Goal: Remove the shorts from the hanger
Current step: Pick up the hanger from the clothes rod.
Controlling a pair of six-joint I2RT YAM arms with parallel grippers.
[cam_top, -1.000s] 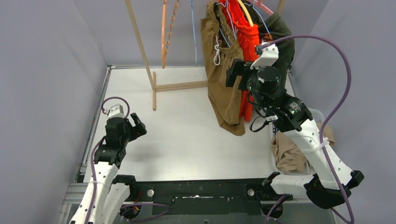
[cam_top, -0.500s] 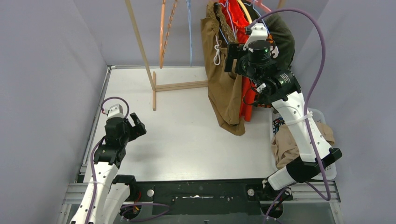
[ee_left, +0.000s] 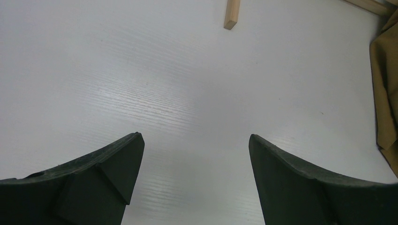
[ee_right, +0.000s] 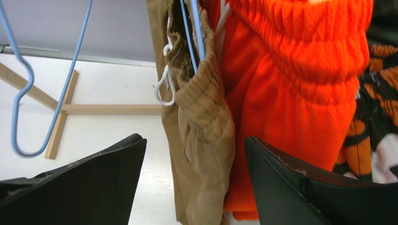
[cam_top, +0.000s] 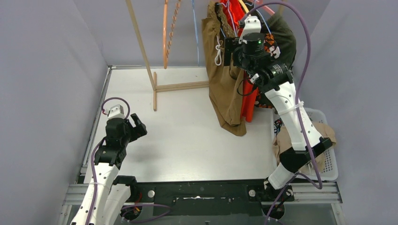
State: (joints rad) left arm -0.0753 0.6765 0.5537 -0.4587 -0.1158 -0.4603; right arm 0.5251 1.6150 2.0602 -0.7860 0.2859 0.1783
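Hanging shorts (cam_top: 227, 89) crowd the right rear (open table (cam_top: 187, 136) stretches left, past the wooden rack foot (cam_top: 180, 86)).

Bright, even overhead light; shadows soft. Faint sheen streak on bench (ee_left: 155, 101) in left wrist view. Fingers of left end effector (ee_left: 195, 136) near-black, detail lost, edges slightly soft. Right wrist: orange-red shorts (ee_right: 291, 93) oversaturated. Top view sharp.

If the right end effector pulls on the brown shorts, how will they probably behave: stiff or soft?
The brown shorts hang in loose folds, so they will probably be floppy and sag around the grip. Their gathered waistband sits on a blue hanger, so a pull may swing or drag the hanger too.
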